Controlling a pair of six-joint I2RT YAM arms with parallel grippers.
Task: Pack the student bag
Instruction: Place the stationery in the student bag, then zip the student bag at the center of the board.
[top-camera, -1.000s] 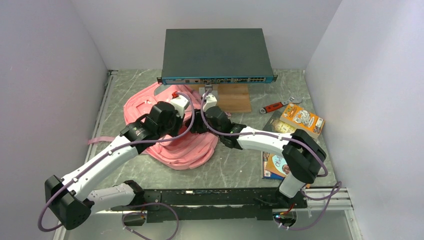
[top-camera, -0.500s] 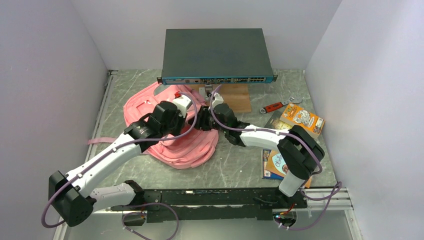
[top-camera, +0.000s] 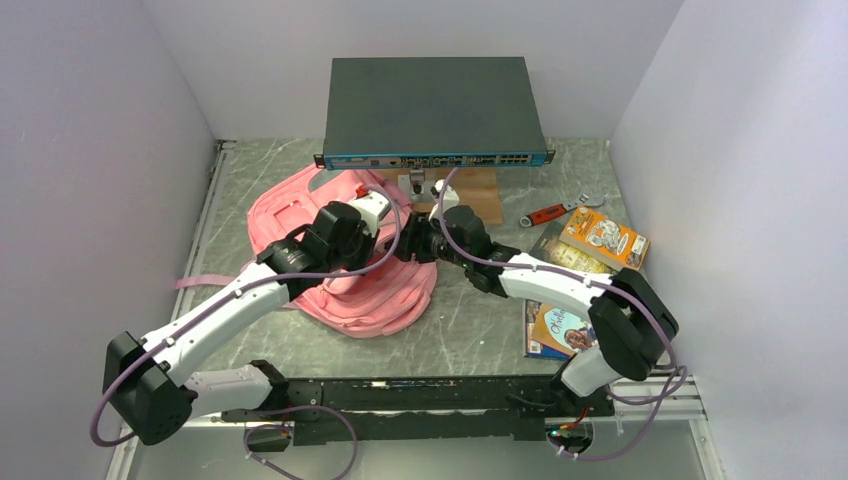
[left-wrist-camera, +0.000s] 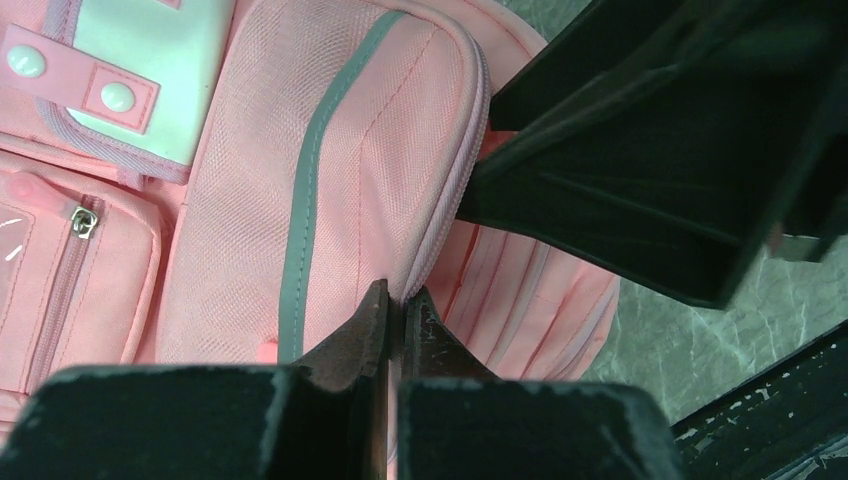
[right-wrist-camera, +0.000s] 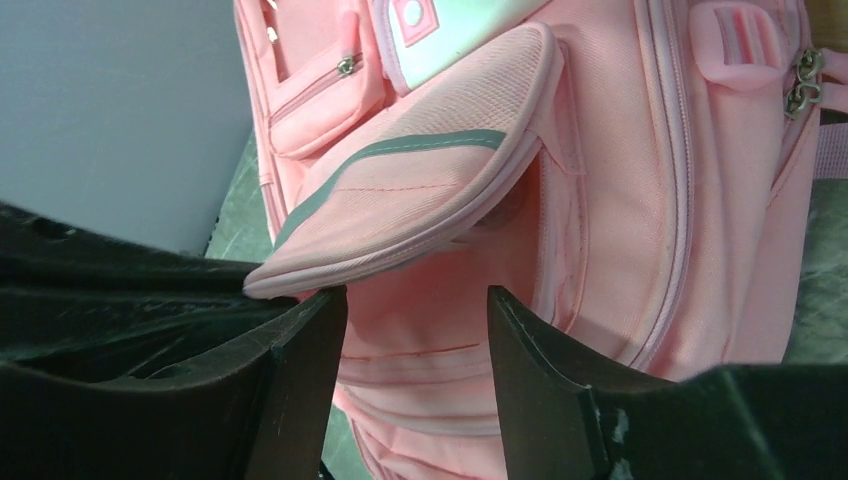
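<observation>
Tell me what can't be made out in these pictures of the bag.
Inside the bag: right wrist view, its lifted flap covers the opening.
Book: top view, the right arm overlaps it; title too small.
Bag's middle: top view, the left arm and right arm cover it.

The top external view is taken from above and behind the arm bases, facing down and toward the far wall, so the whole table (top-camera: 470, 335) is covered up to the network switch (top-camera: 430, 105). The left wrist view is taken very close over the pink backpack (left-wrist-camera: 250, 200), past the left gripper (left-wrist-camera: 395, 300). The right wrist view is equally close, framed by the right gripper (right-wrist-camera: 415, 300). The grey-striped pocket flap (right-wrist-camera: 420, 180) is shared by both wrist views.
</observation>
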